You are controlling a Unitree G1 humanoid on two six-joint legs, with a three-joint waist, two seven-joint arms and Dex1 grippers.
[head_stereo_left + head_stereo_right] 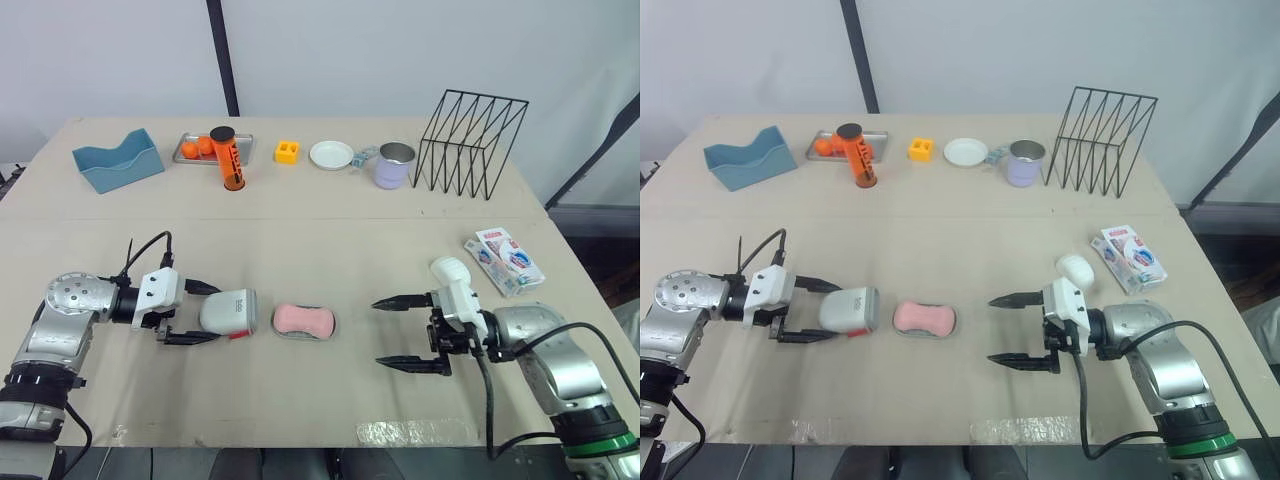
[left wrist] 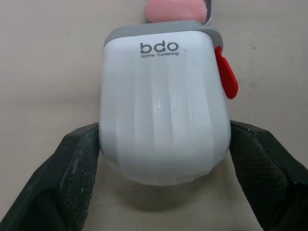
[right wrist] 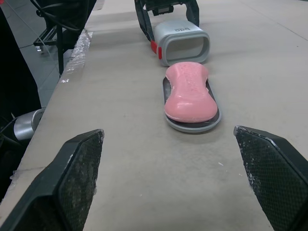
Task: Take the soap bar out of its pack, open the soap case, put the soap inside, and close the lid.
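Observation:
A pink soap bar (image 1: 304,319) lies on the grey base tray (image 3: 192,127) of the soap case, near the middle of the table's front half. Just to its left lies the white case cover (image 1: 228,312) on its side, with a grey rim and a red latch (image 2: 227,76); its open end faces the soap. My left gripper (image 1: 216,314) is shut on the cover, one finger against each side. My right gripper (image 1: 378,333) stands open to the right of the soap, pointing at it, with nothing between its fingers. The soap pack (image 1: 503,261) lies by the table's right edge.
Along the back stand a blue holder (image 1: 118,160), a metal tray with oranges (image 1: 195,148), an orange tube (image 1: 227,158), a yellow block (image 1: 287,151), a white plate (image 1: 331,154), a purple mug (image 1: 395,165) and a black wire rack (image 1: 470,145). The table's front edge runs on the near side of both grippers.

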